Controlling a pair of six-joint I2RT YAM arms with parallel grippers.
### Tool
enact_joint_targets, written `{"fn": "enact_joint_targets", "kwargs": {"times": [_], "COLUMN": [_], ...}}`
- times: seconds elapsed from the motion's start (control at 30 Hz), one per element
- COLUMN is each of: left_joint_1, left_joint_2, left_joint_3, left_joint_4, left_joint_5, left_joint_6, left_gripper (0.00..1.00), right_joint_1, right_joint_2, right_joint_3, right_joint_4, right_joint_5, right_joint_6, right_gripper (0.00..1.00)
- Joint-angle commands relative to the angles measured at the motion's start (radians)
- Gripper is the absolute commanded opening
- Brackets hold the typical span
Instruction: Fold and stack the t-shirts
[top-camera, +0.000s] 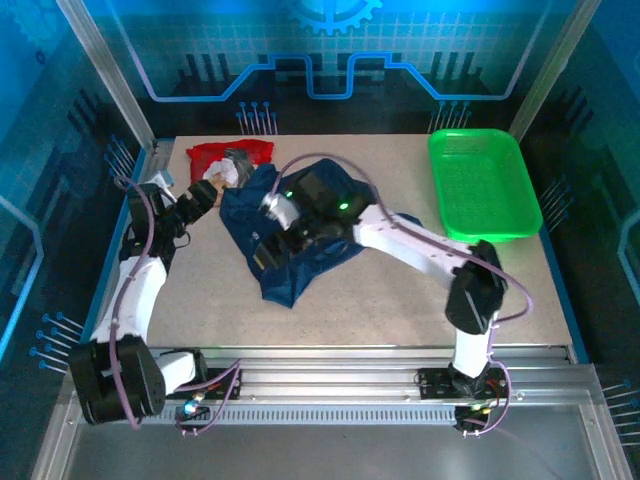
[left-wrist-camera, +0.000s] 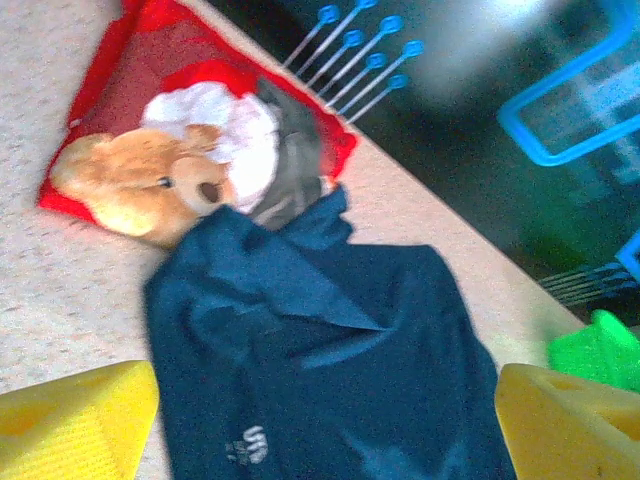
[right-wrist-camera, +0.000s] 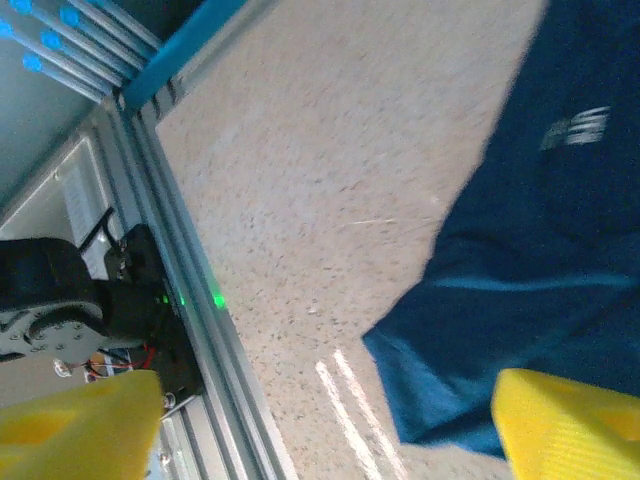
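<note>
Both grippers gape wide and empty: the left gripper has the crumpled navy t-shirt dead ahead between its fingers, the red bag of plush toys just beyond, while the right gripper has navy cloth by its right finger.

Robotics lab test cell. A speckled table sits boxed in by metal posts and blue wall panels printed with circuit lines and a gear. A left robot arm and a right robot arm, both cabled, are bolted to a slotted aluminium rail at the near edge.
</note>
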Motion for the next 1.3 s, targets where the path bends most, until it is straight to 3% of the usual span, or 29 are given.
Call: {"fn": "enact_joint_targets", "kwargs": {"times": [0.0,0.07,0.17,0.27,0.4,0.53,0.7,0.97,1.1,1.27], "left_joint_1": [-0.106,-0.196,-0.295,-0.402,-0.49,-0.508,-0.556,-0.621,-0.625,-0.606], "left_joint_2": [-0.027,-0.029,-0.019,0.0,0.03,0.109,0.31,0.567,0.67,0.631], "left_joint_3": [0.082,0.111,0.11,0.084,-0.005,-0.017,0.162,0.302,0.326,0.268], "left_joint_4": [-0.213,-0.336,-0.463,-0.588,-0.656,-0.554,-0.612,-0.629,-0.693,-0.709], "left_joint_5": [0.009,-0.015,0.035,0.054,0.066,0.042,-0.041,-0.145,-0.201,-0.285], "left_joint_6": [0.045,0.067,-0.001,-0.064,-0.135,-0.177,-0.121,-0.074,-0.055,-0.036], "left_gripper": [0.89,0.89,0.89,0.87,0.81,0.76,0.71,0.65,0.55,0.34], "right_joint_1": [-0.11,-0.197,-0.35,-0.498,-0.61,-0.63,-0.634,-0.677,-0.692,-0.707], "right_joint_2": [-0.145,-0.144,-0.155,-0.181,-0.193,-0.156,-0.091,-0.042,-0.023,0.007], "right_joint_3": [0.034,0.05,-0.012,-0.14,-0.303,-0.377,-0.411,-0.439,-0.436,-0.433], "right_joint_4": [-0.165,-0.305,-0.399,-0.372,-0.274,-0.197,-0.143,-0.094,-0.088,-0.061], "right_joint_5": [0.136,0.248,0.333,0.303,0.249,0.205,0.188,0.186,0.202,0.196], "right_joint_6": [0.005,0.002,0.027,0.048,0.071,0.084,0.094,0.11,0.108,0.123], "right_gripper": [0.92,0.92,0.91,0.89,0.88,0.85,0.82,0.79,0.78,0.76]}}
